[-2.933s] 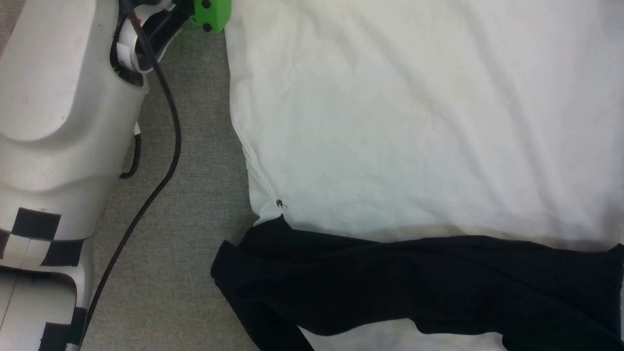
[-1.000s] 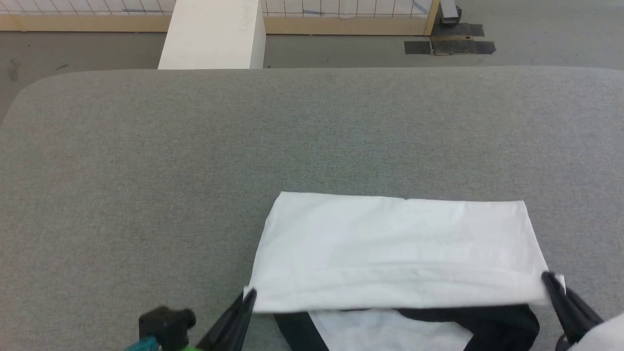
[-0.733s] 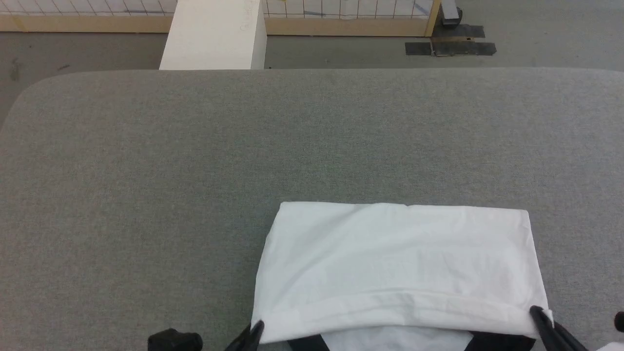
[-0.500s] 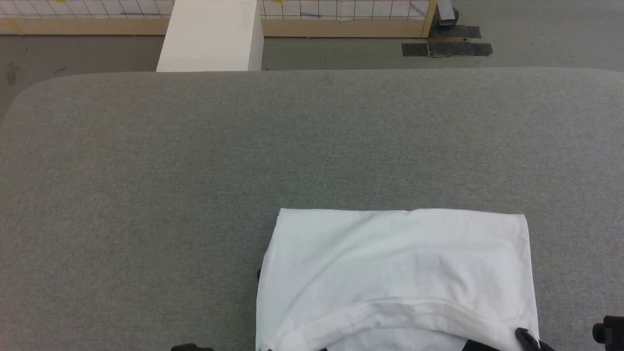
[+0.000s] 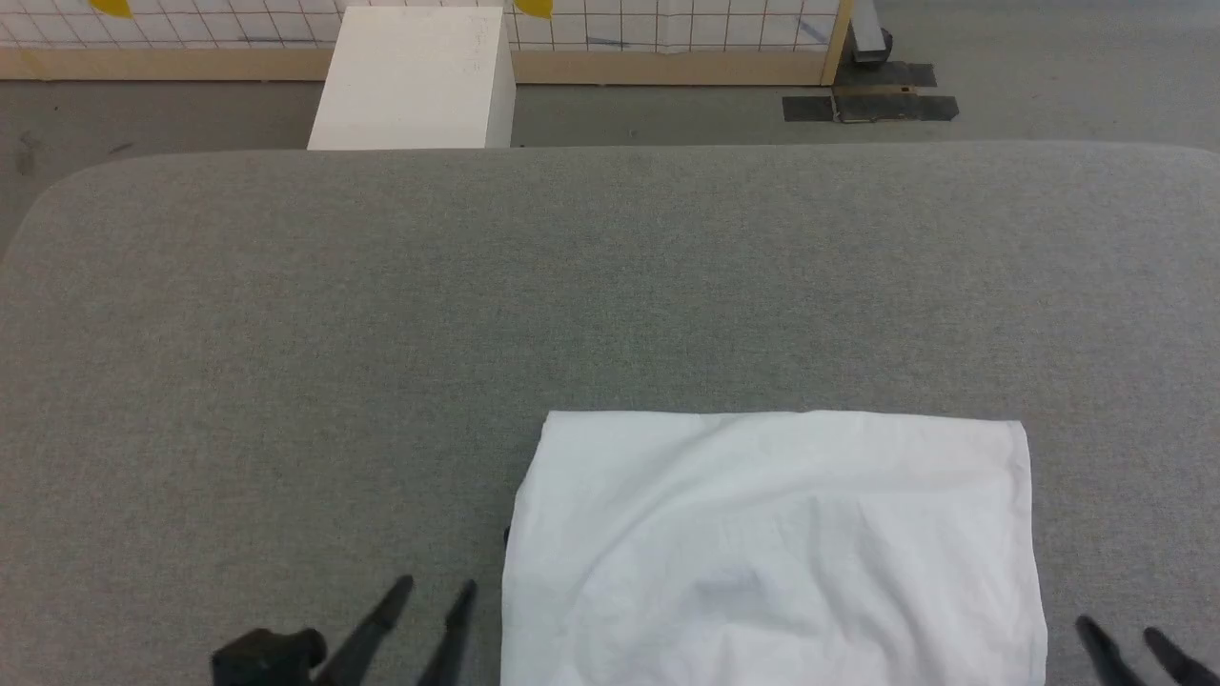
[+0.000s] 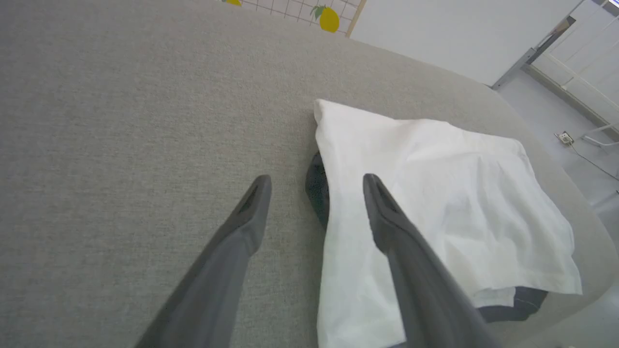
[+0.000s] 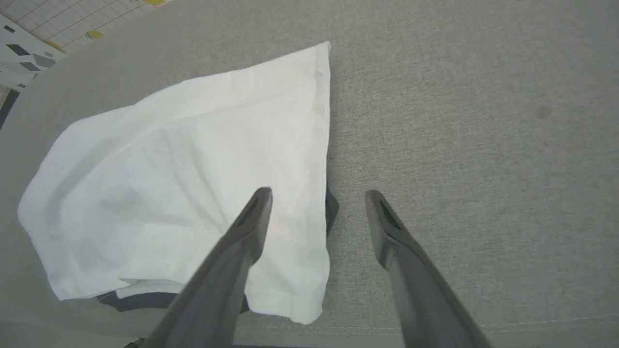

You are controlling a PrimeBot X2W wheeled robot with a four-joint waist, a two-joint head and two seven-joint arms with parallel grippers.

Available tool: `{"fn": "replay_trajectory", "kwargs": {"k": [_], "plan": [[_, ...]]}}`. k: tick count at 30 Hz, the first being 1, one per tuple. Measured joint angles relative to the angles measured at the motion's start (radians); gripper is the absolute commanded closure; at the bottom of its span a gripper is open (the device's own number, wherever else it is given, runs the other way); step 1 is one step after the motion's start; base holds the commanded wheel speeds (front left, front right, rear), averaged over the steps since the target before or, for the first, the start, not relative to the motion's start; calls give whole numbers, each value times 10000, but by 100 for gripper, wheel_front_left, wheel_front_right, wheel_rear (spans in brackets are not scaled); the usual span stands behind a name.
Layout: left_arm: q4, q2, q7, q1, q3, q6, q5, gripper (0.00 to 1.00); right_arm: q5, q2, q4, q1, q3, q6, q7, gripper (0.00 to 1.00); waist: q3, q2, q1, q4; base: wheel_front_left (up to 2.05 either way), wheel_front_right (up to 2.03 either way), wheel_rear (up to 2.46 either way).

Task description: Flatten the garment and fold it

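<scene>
Near the front of the grey fabric bench [image 5: 381, 333], our folded white T-shirt [image 5: 772, 543] lies crosswise, bare bench beyond it; left hand [image 5: 436, 586] and right hand [image 5: 1117, 631] flank it, spread.

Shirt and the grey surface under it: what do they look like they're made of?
The shirt looks like soft, matte white knit, probably cotton: it creases and lies limp. The surface seems covered in grey woven fabric, judging by its fine speckled weave; what is beneath the cover is hidden.
</scene>
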Motion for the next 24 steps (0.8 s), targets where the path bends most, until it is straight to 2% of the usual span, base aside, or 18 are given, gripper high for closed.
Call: {"fn": "replay_trajectory", "kwargs": {"k": [4, 5, 9, 13, 15, 24], "plan": [[-376, -213, -1365, -220, 654, 573, 786, 0, -589, 127, 121, -473, -407, 2, -430, 0, 56, 0, 0, 42, 0, 0, 0], [-441, -408, -1618, -324, 848, 798, 1049, 0, -796, 125, 211, -588, -349, 0, -477, 0, 69, 0, 0, 44, 0, 0, 0], [-612, -1204, -1910, -700, 1193, 1221, 1994, 0, -1289, 104, 780, -973, 123, 0, -500, 0, 119, 0, 0, 51, 0, 0, 0], [-604, -1835, -1912, -804, 1189, 1191, 2568, 0, -1607, 71, 1561, -1444, 491, 0, -433, 0, 222, 0, 0, 94, 0, 0, 0], [-518, -2027, -1923, -861, 1152, 1043, 2798, 0, -1657, 21, 2031, -1661, 650, 2, -416, 0, 287, 0, 0, 162, 0, 0, 0], [-190, -2320, -1954, -978, 1200, 587, 3310, 0, -1653, -82, 3868, -2236, 842, 2, -706, 0, 429, 0, 0, 552, 0, 0, 0]]}}
